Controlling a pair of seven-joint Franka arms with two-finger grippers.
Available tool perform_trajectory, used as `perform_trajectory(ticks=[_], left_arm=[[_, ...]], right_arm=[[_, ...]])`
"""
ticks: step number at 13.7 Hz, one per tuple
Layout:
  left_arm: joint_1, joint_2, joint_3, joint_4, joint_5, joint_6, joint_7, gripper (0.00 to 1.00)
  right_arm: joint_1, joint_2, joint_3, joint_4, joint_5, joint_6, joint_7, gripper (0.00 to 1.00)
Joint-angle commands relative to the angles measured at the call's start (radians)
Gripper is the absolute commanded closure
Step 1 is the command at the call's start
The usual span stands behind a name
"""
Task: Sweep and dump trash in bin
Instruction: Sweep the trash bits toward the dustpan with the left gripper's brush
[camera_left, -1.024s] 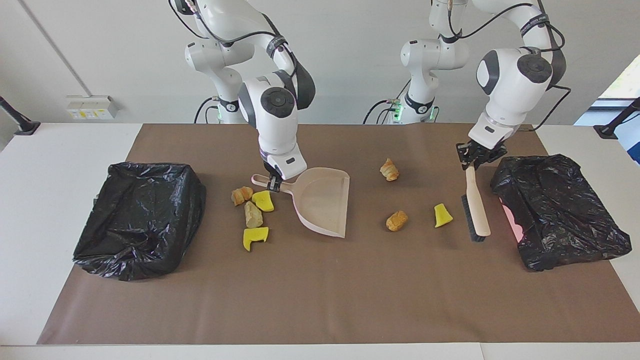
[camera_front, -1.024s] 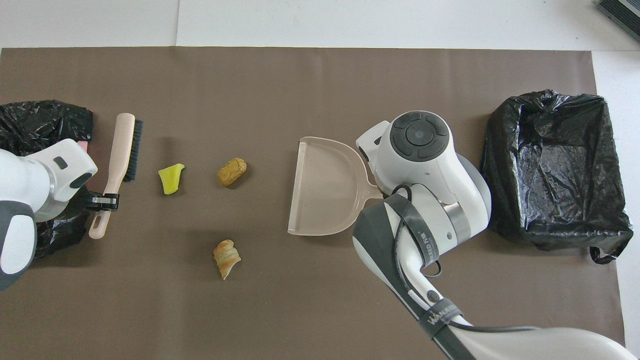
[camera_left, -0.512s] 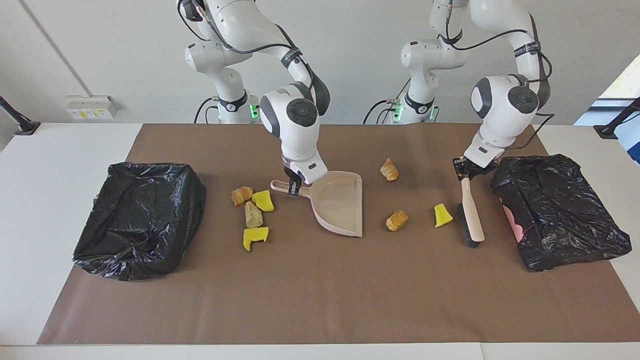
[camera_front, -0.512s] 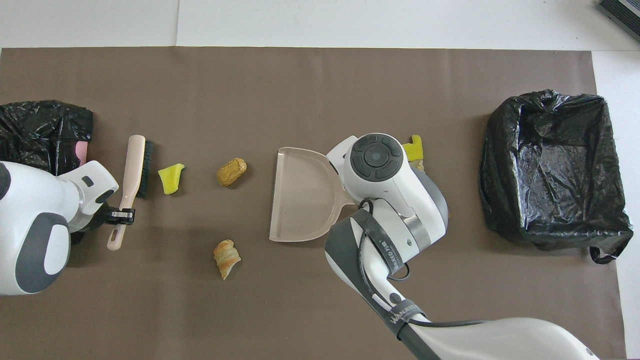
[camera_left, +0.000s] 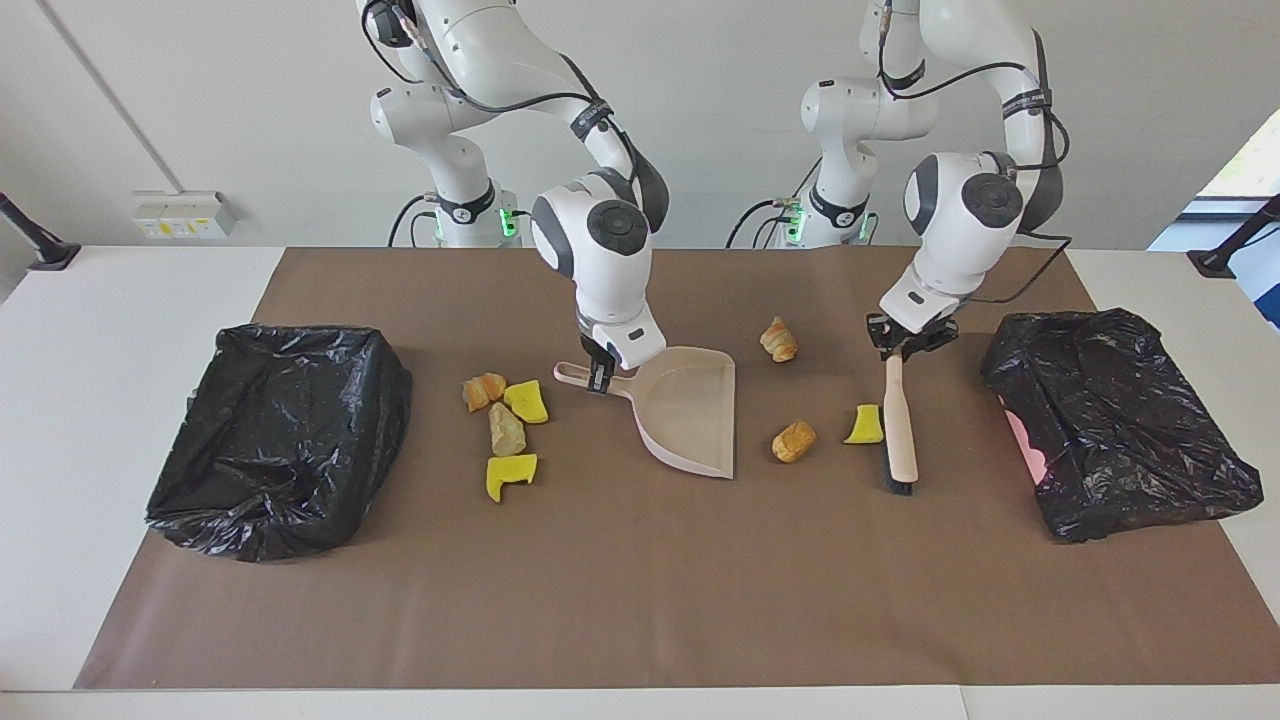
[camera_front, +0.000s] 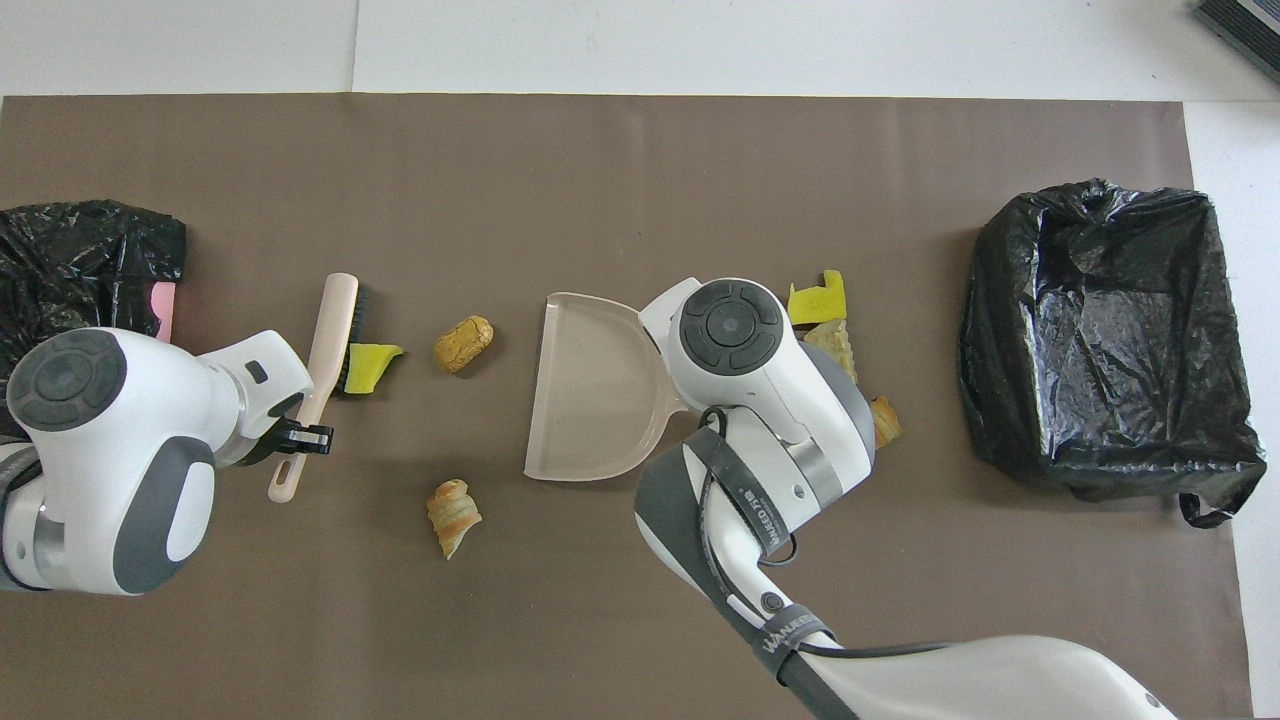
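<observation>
My right gripper (camera_left: 599, 380) is shut on the handle of the beige dustpan (camera_left: 690, 410), which rests on the mat with its mouth toward the left arm's end. My left gripper (camera_left: 897, 350) is shut on the handle of the brush (camera_left: 901, 430), bristles down on the mat. A yellow wedge of trash (camera_left: 865, 425) touches the bristles. An orange chunk (camera_left: 794, 441) lies between wedge and dustpan, and a pastry-like chunk (camera_left: 779, 340) lies nearer the robots. Several more pieces (camera_left: 508, 430) lie between dustpan handle and bin. In the overhead view the right arm hides the dustpan (camera_front: 590, 400) handle.
An open bin lined with a black bag (camera_left: 280, 435) stands at the right arm's end of the brown mat (camera_left: 640, 600). A crumpled black bag (camera_left: 1120, 430) with something pink showing lies at the left arm's end, close beside the brush.
The dustpan has slid toward the left arm's end. The brush has swept toward the dustpan, away from the crumpled bag, and now pushes the yellow wedge.
</observation>
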Motion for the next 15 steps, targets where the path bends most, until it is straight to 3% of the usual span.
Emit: perform_trajectory(ticks=[1, 9, 15], left_arm=[[-0.098, 0.016, 0.009, -0.018, 0.011, 0.031, -0.060, 1.00], [-0.337, -0.004, 0.006, -0.024, -0.030, 0.022, -0.198, 1.00], [-0.439, -0.015, 0.003, -0.009, -0.044, -0.024, -0.315, 1.00]], right_arm=[[0.008, -0.001, -0.002, -0.003, 0.018, 0.021, 0.024, 1.00], [0.008, -0.001, -0.002, -0.003, 0.007, 0.002, 0.032, 1.00], [0.008, -0.003, 0.000, -0.003, 0.007, 0.004, 0.032, 1.00]])
